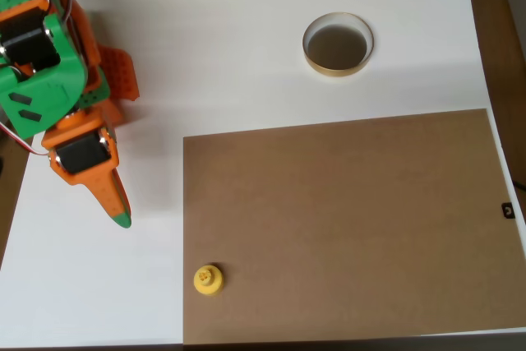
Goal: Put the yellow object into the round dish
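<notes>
Overhead: orange-and-green arm [49, 63] at upper left over the white surface [230, 55]. Claw [115, 203] aimed toward bottom right, green tip just above the surface's left part, holding nothing; fingers seemingly pressed together, though hard to tell for sure from above. Yellow object [208, 279] upright near the bottom, sitting right at the left edge of the brown board [353, 228], knob facing up, well apart from the claw tip. Round dish [338, 44] on the white surface beyond the board's far edge, tan rim, dark inside, nothing in it. Small black item [508, 210] at the board's right edge, too small to identify.
</notes>
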